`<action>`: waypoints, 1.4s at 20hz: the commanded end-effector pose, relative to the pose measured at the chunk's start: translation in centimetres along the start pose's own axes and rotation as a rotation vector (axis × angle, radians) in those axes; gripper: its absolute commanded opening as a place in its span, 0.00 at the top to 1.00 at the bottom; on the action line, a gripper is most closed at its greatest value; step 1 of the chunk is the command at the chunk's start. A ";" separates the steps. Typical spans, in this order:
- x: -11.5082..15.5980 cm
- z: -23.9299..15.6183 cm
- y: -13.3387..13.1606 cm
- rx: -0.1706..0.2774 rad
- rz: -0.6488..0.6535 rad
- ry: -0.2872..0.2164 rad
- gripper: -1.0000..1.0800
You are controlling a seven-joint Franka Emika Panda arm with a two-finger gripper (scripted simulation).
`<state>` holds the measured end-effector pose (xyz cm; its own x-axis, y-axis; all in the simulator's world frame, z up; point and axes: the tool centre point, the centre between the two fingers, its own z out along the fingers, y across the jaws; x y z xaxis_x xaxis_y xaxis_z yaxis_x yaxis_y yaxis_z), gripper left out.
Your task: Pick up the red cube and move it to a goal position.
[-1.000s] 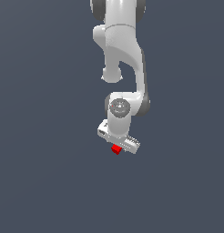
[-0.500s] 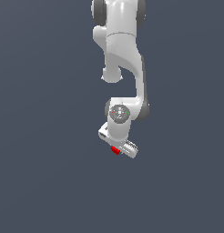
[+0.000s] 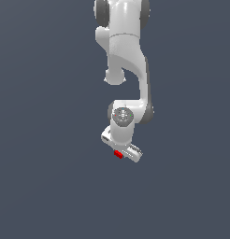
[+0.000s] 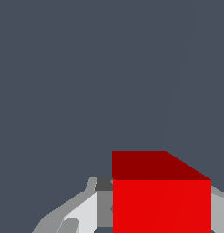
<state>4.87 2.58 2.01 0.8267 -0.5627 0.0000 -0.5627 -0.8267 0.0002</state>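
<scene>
Red cube [image 3: 118,154]: a small bright red block, sitting at the tip end of the gripper and showing just beneath the white gripper body in the exterior view. In the wrist view the red cube [image 4: 161,200] is filling much of the near field, one brightly lit face turned to the camera and a darker red face adjoining it.

Gripper [image 3: 120,154]: white, tilting at the end of the arm, its fingers closing on the red cube as it rests on the dark surface. In the wrist view the gripper [image 4: 161,214] is flanking the cube, pale grey finger parts [image 4: 82,211] showing on one side and a sliver of grey on the other; both are lying against the cube's sides.

Wrist joint [image 3: 122,115]: a round grey disc with small coloured marks, sitting directly above the gripper.

Arm [image 3: 126,51]: white, segmented, reaching down from the upper edge of the exterior view to the wrist joint.

Background [image 3: 42,140]: a uniform dark slate-blue field surrounding gripper and cube on every side; no edge of a surface is showing.
</scene>
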 end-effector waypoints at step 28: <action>-4.6 -18.5 2.4 0.001 0.001 -0.001 1.00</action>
<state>0.17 3.14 18.72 0.8262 -0.5633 -0.0014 -0.5634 -0.8262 -0.0005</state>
